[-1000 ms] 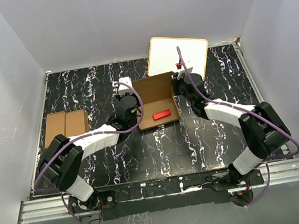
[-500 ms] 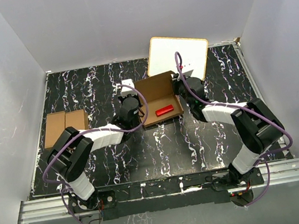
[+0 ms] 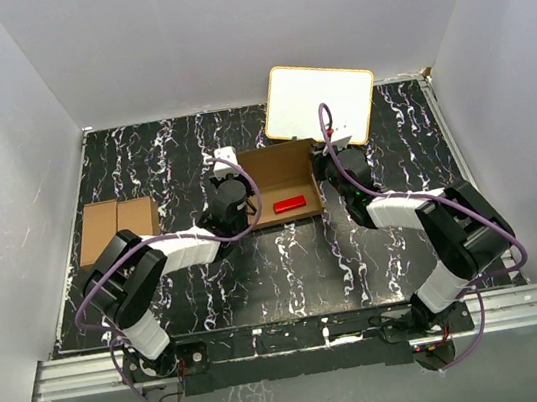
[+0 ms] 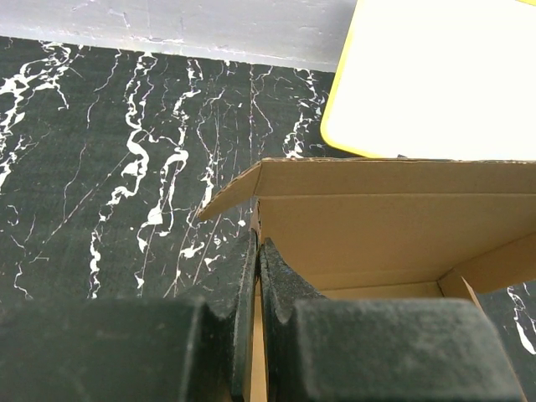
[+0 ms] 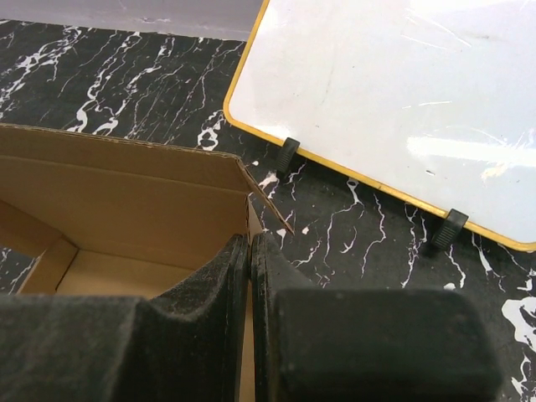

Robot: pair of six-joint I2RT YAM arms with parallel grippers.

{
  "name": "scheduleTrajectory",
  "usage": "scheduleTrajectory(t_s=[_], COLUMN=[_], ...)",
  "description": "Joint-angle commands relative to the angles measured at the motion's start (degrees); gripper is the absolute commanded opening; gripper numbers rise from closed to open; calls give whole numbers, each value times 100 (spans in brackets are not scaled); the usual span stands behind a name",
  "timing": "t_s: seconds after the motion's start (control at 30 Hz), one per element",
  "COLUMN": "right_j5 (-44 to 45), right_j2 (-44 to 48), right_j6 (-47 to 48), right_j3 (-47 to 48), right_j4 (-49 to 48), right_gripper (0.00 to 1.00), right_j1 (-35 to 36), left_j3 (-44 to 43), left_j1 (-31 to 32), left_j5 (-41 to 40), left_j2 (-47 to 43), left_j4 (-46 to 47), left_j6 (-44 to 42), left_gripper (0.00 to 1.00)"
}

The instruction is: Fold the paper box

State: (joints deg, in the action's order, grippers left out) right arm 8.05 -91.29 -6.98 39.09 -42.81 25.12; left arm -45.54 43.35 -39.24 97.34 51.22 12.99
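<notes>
The left gripper [image 4: 256, 249] has its jaws together, clamped on the left side wall of the paper box [image 3: 279, 171]. The right gripper [image 5: 249, 248] is likewise clamped on the right side wall. The box is open at the top and sits between the two grippers at the far middle of the table [image 3: 161, 156], just in front of the white board [image 3: 320, 102]. A red item [image 3: 290, 203] lies inside. Two brown cartons [image 3: 118, 228] lie side by side to the left.
</notes>
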Motion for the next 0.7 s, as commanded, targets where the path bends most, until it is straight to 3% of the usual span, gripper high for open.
scheduleTrajectory(t_s=[0.0, 0.67], right_j5=[-821, -954], right_j2=[242, 675], right_j6=[-392, -532], right_j3=[-128, -520], right_j4=[-439, 36], right_gripper=[10, 11], right_j1=[258, 288], left_j3=[232, 750], left_j1=[204, 410], left_j5=[686, 646], left_j2=[-222, -674], left_j4=[-20, -176], left_j6=[271, 423], left_gripper=[0, 0])
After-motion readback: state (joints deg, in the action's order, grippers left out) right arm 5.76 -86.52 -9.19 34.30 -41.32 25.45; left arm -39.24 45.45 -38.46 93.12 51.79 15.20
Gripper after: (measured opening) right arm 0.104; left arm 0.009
